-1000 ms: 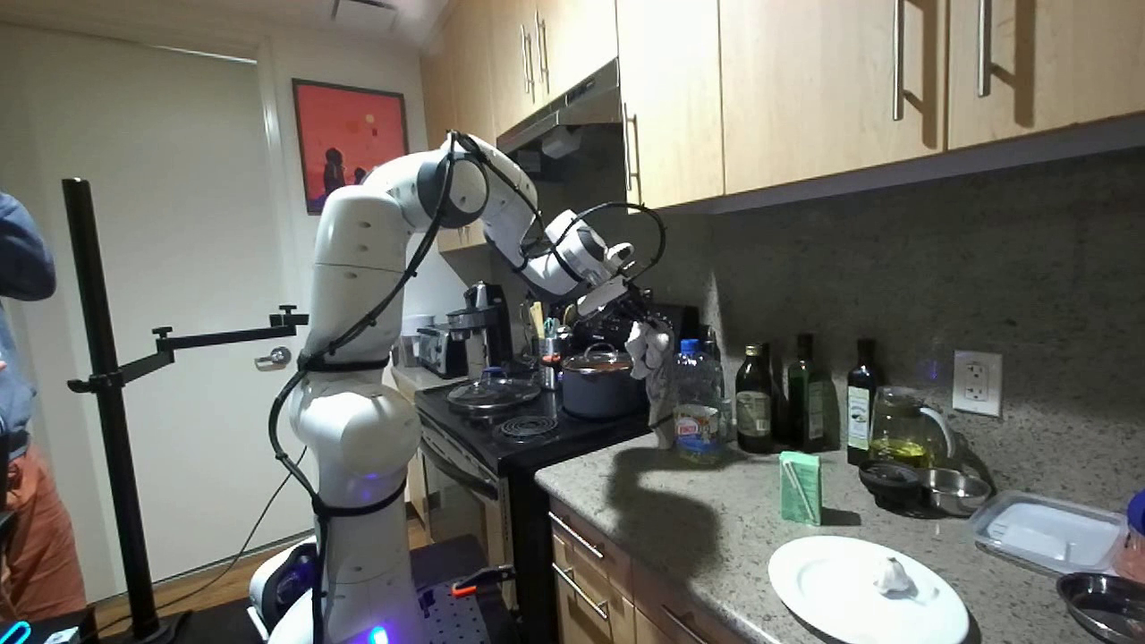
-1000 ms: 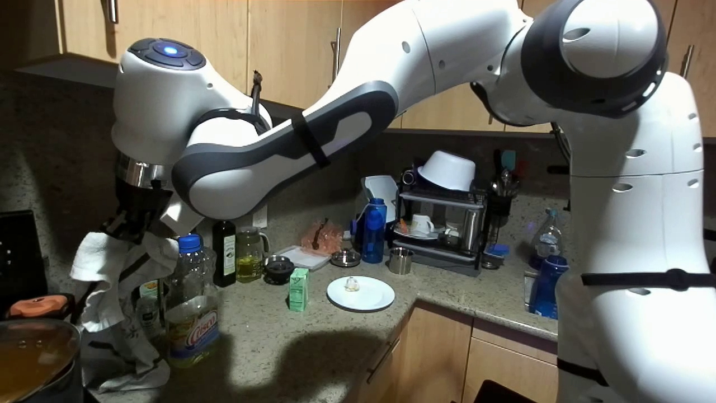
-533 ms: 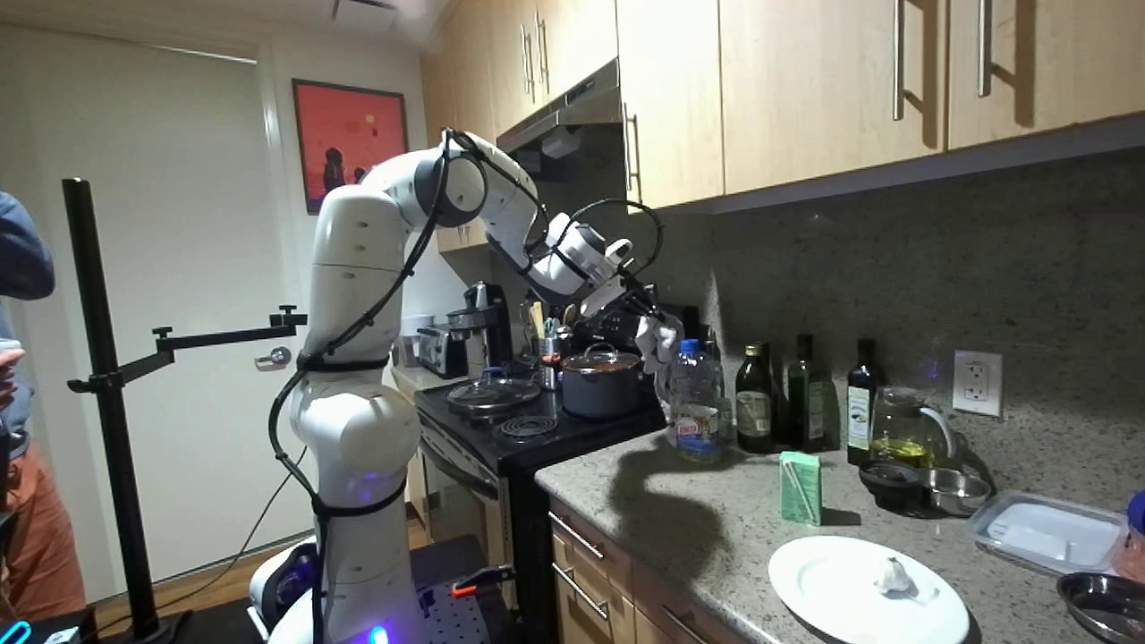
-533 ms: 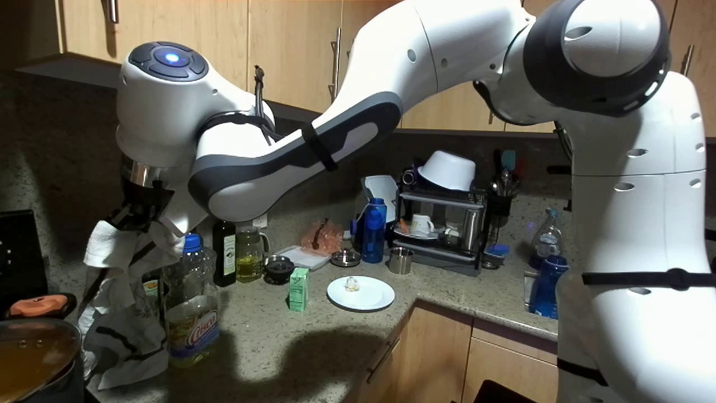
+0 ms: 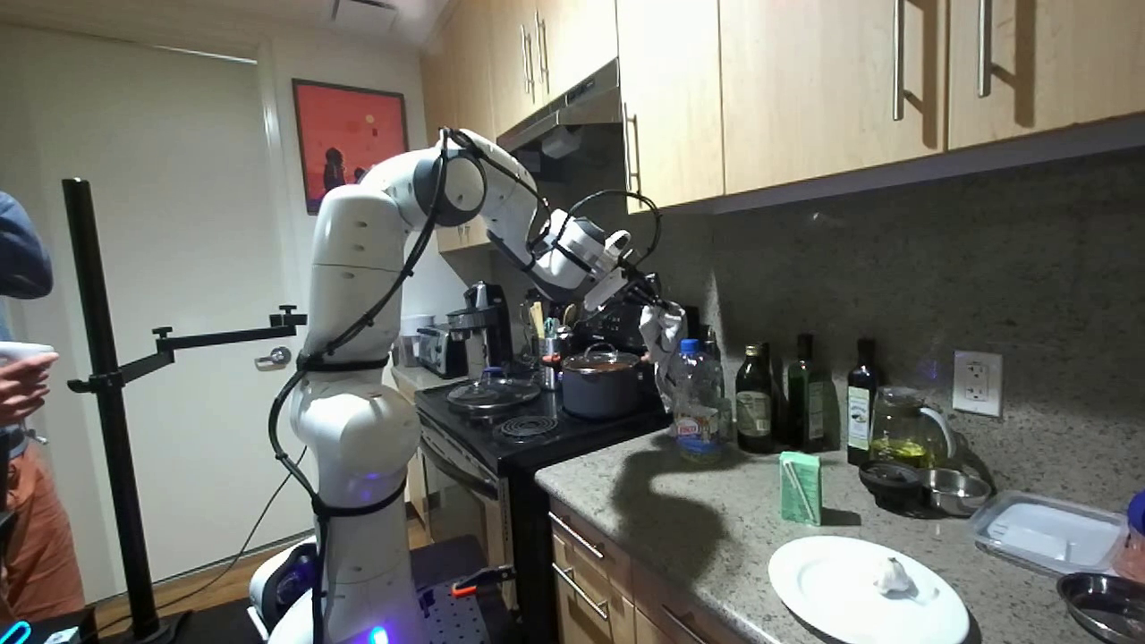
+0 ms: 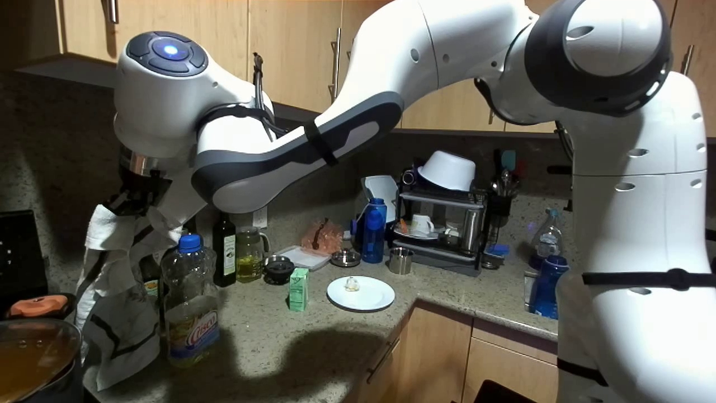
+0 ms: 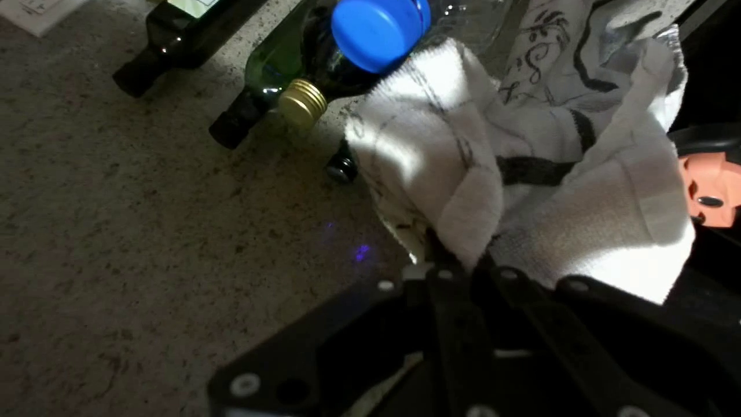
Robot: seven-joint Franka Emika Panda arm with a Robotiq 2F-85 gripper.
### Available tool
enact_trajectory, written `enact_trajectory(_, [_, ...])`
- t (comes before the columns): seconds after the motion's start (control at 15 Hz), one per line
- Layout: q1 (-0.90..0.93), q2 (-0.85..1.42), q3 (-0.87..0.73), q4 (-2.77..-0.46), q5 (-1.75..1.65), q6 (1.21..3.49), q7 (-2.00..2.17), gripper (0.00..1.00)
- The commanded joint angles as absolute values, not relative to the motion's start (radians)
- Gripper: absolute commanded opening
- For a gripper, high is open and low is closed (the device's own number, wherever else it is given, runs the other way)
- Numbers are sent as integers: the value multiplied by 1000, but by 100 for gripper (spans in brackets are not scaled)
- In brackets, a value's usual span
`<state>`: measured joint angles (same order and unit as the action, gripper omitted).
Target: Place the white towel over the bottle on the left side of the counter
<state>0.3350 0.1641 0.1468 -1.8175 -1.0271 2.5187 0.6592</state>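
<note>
The white towel with dark markings [image 6: 120, 324] hangs in folds from my gripper [image 6: 127, 210]. It also shows in the wrist view [image 7: 613, 191] and in an exterior view [image 5: 662, 344]. My gripper is shut on the towel's upper part, which is pinched between the fingertips in the wrist view [image 7: 472, 263]. The clear oil bottle with a blue cap [image 6: 193, 330] stands upright on the counter [image 6: 268, 352], right beside the towel. It also shows in an exterior view [image 5: 698, 407]. Its cap [image 7: 376, 35] is uncovered. I cannot tell whether towel and bottle touch.
A pot with a lid [image 5: 601, 385] stands on the stove [image 5: 528, 429] beside the towel. Dark bottles [image 5: 754, 402] stand behind the oil bottle. A green box [image 5: 800, 487] and a white plate with garlic [image 5: 859, 595] are farther along the counter. A person stands at the far left.
My gripper has risen and moved slightly toward the bottle with the towel. The towel's lower end has lifted and hangs straighter. The bottle has not moved. The person has raised a white object.
</note>
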Motion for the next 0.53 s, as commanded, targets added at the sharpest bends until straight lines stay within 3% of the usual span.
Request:
enact_trajectory(0.0, [327,178,156,-1777,-1082,2476,671,4])
enact_trajectory(0.47, [321,222,150,-1708,-1159,2396,692,4])
